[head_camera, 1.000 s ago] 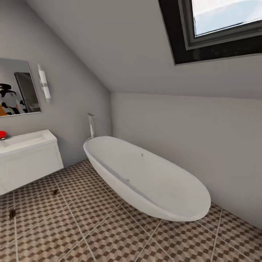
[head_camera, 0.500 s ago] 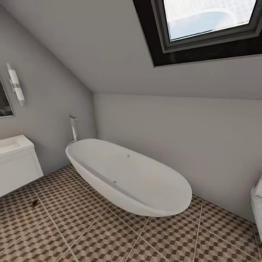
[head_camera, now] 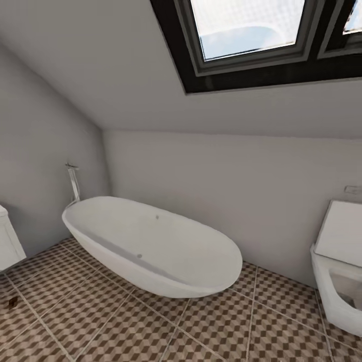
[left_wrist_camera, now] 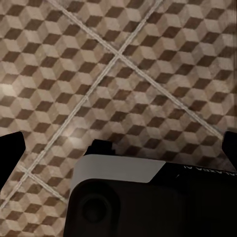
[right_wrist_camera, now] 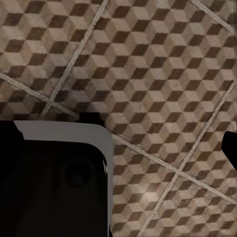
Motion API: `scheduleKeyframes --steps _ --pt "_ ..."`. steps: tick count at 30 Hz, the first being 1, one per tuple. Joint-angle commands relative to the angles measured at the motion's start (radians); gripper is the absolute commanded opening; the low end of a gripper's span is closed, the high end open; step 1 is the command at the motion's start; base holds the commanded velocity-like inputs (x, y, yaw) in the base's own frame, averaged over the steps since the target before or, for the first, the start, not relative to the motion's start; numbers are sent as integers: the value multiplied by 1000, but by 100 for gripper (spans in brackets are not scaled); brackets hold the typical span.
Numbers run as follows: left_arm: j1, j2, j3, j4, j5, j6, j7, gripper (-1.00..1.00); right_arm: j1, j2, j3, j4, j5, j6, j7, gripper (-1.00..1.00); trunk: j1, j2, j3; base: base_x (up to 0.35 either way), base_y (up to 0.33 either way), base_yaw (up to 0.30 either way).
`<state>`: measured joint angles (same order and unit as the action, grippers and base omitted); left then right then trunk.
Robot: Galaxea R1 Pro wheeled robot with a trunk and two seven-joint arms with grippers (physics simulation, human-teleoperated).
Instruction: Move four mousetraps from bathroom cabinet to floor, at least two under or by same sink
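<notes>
One small brown mousetrap (head_camera: 12, 301) lies on the cube-patterned bathroom floor (head_camera: 125, 327) at the head view's left edge, near the corner of the white sink vanity (head_camera: 7, 246). The cabinet is mostly out of view. In the left wrist view my left gripper (left_wrist_camera: 118, 150) hangs open over bare tiles, with dark fingertips (left_wrist_camera: 11, 155) at both picture edges and nothing between them. In the right wrist view my right gripper (right_wrist_camera: 118, 148) also looks open above the tiles. One fingertip (right_wrist_camera: 231, 148) shows; the other is hidden behind my grey and black body.
A long white oval bathtub (head_camera: 151, 246) with a chrome standing tap (head_camera: 74, 183) lies along the far wall. A white toilet (head_camera: 339, 271) stands at the right. A black-framed skylight (head_camera: 251, 35) sits in the sloped ceiling.
The camera has turned right: the mirror and most of the sink slid off to the left, the toilet came in at the right, and only one floor mousetrap stays in view.
</notes>
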<state>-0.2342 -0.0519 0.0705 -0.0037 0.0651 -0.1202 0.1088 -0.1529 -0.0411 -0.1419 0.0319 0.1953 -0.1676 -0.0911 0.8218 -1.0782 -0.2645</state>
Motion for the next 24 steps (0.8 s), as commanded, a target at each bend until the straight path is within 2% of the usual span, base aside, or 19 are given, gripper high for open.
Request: scheduleKeyframes --steps 1,17,22,23,24 --pt "-1 0 6 1 6 -4 0 100 -1 0 -8 3 10 -6 -3 100 0 -1 -1 0 0 -289" --pt "0 -1 6 1 5 -2 -1 100 1 0 -8 3 4 -6 -3 100 0 -1 7 0 0 -289" --pt "11 -2 6 1 5 -3 -1 100 1 0 -8 3 -24 -7 -2 100 0 -1 10 0 0 -289" --pt "28 -2 6 1 2 -4 -1 100 1 -1 -8 3 -57 -12 -1 100 0 -1 10 0 0 -289" --pt "31 -2 6 1 1 -5 -2 100 1 -1 -8 3 -63 -13 -1 100 0 -1 11 0 0 -289"
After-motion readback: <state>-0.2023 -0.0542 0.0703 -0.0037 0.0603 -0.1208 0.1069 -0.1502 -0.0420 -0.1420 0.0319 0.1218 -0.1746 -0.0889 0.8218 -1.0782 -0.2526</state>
